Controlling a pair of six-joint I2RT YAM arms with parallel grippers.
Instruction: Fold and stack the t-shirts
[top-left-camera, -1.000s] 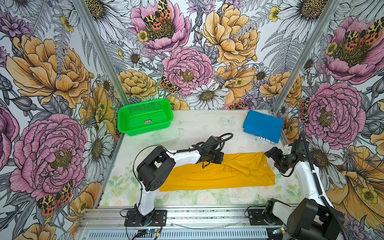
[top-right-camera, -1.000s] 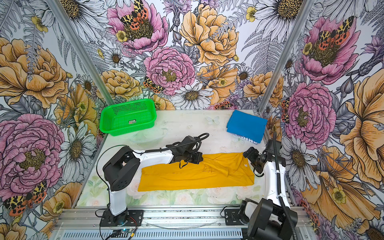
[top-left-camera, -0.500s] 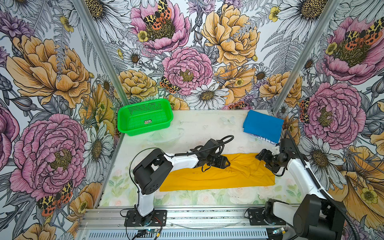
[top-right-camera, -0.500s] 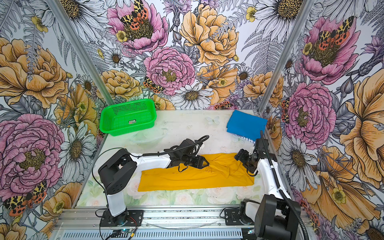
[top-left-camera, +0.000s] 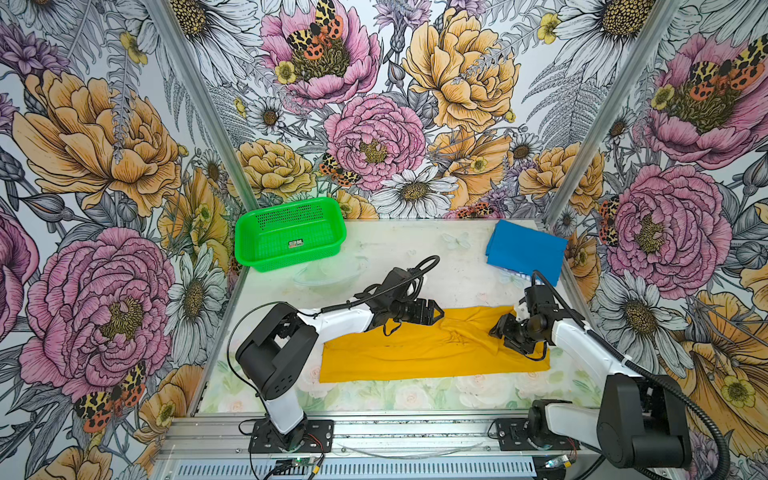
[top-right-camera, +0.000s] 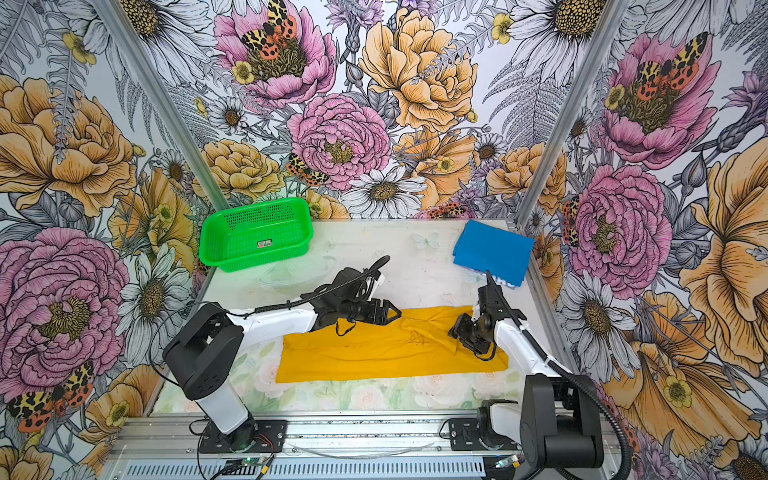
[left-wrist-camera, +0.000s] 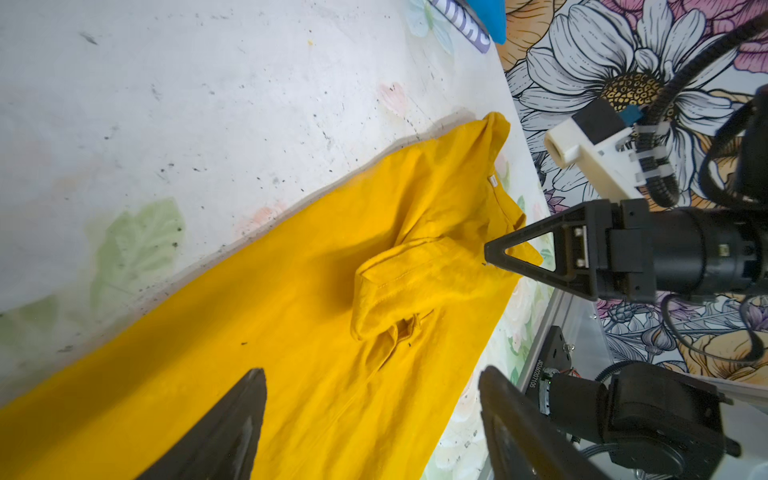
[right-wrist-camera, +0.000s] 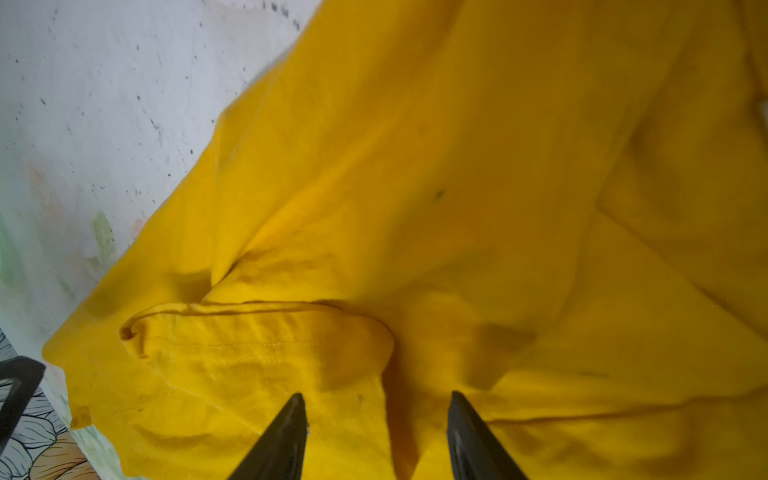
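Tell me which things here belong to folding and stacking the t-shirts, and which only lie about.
Belong to the job:
- mustard-yellow t-shirt, laid out in front
- blue t-shirt, folded, far right corner

Only lying about:
- green perforated basket, far left corner

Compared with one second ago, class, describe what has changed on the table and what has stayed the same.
The right claw moved inward from beyond the right end of the yellow shirt onto the cloth, and its jaws narrowed, though they stand apart. The left claw, closed before at the shirt's far edge, has opened there. The blue shirt and the green basket stayed put.
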